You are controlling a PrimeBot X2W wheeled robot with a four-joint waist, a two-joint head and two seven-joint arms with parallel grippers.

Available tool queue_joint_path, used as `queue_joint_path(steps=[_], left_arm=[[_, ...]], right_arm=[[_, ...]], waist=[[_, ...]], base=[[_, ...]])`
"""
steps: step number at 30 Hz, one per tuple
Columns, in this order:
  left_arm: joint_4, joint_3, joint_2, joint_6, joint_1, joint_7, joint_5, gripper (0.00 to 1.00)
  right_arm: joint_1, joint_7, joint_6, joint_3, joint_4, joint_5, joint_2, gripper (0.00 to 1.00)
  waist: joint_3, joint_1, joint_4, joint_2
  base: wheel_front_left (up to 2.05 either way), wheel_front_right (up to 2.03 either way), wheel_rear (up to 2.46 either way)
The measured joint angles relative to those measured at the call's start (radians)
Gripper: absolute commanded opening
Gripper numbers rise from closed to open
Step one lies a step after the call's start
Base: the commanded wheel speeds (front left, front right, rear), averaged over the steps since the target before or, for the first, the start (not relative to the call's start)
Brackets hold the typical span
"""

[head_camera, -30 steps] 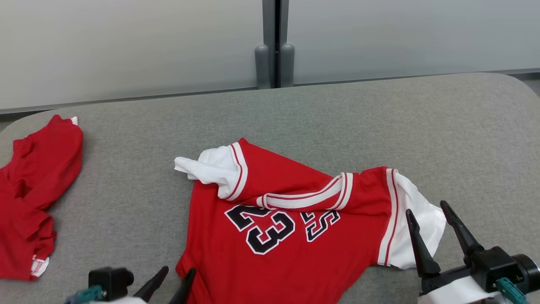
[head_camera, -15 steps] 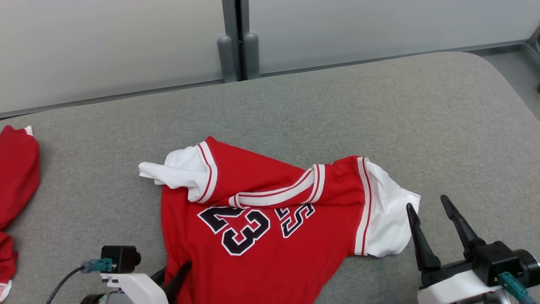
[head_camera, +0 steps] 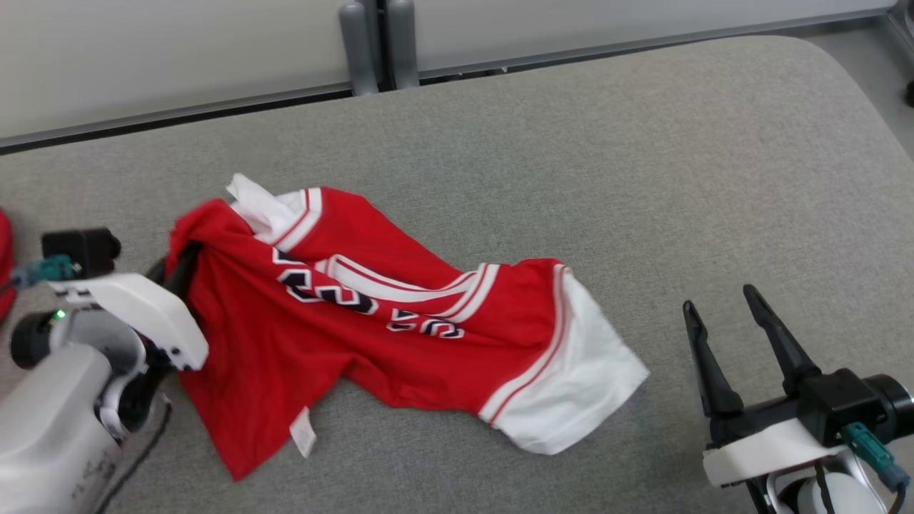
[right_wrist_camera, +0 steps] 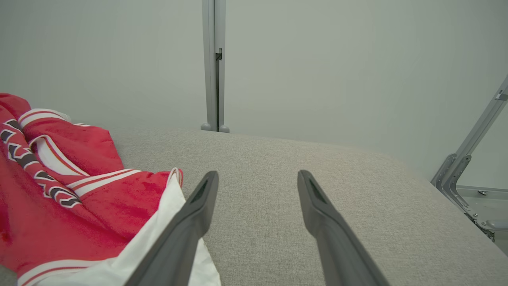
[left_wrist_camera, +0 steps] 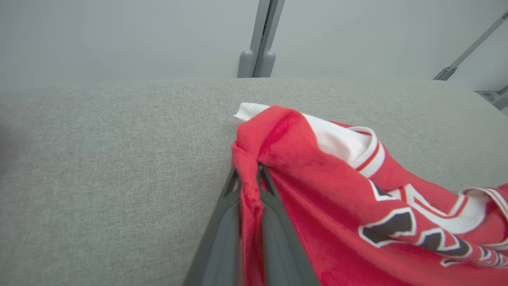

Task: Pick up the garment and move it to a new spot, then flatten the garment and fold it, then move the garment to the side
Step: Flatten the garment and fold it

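Left pincer (left_wrist_camera: 246,176) clamped on bunched edge of red-and-white fabric jersey (head_camera: 400,343), forearm low over grey padded bench (head_camera: 643,178). Right pincer (head_camera: 720,300) apart, fingers pointing forward, near the white sleeve.

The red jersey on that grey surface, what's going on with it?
The robot's left gripper is shut on a bunched edge of the red jersey, while the rest of it lies crumpled across the grey padded table. The right gripper is open and holds nothing, apart from the jersey's white sleeve. The jersey is gripped at one side, not yet flattened or folded.
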Motion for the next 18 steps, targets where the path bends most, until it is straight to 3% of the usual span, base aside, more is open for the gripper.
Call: queue_joint_path(steps=[4, 5, 6, 7, 11, 14, 18], left_arm=[[0.114, 0.0, -0.003, -0.04, -0.085, 0.03, 0.008, 0.0], [0.139, -0.002, -0.01, -0.048, -0.088, 0.04, 0.003, 0.24], [0.156, -0.009, -0.014, -0.059, -0.089, 0.047, 0.003, 0.71], [0.171, -0.01, -0.015, -0.067, -0.088, 0.055, 0.0, 1.0], [0.19, 0.0, 0.0, -0.078, -0.051, 0.013, -0.008, 1.0], [0.129, 0.048, 0.024, -0.018, 0.043, -0.148, -0.007, 1.0], [-0.045, 0.165, 0.034, 0.065, 0.193, -0.194, 0.009, 1.0]], right_arm=[[-0.029, 0.0, 0.0, 0.003, 0.004, 0.0, -0.01, 1.0], [-0.032, 0.0, 0.0, 0.004, 0.005, 0.0, -0.01, 1.0], [-0.032, 0.0, 0.0, 0.004, 0.005, 0.0, -0.01, 1.0], [-0.032, 0.0, 0.0, 0.003, 0.005, 0.0, -0.01, 1.0], [-0.017, 0.0, 0.0, -0.007, 0.005, -0.002, -0.009, 1.0], [0.022, 0.0, 0.0, -0.042, -0.013, -0.011, -0.011, 1.0], [0.053, 0.0, 0.0, -0.07, -0.037, -0.018, -0.024, 1.0]], waist=[[0.016, 0.0, -0.018, 0.0], [0.015, 0.0, -0.023, 0.0], [0.013, 0.0, -0.026, 0.0], [0.008, 0.0, -0.028, 0.0], [-0.019, 0.0, -0.026, 0.0], [-0.061, 0.0, -0.01, 0.0], [-0.103, 0.0, 0.024, 0.0]], base=[[0.0, 0.0, 0.0], [0.0, 0.0, 0.0], [0.0, 0.0, 0.0], [0.0, 0.0, 0.0], [0.0, 0.0, 0.0], [0.0, 0.0, 0.0], [0.0, 0.0, 0.0]])
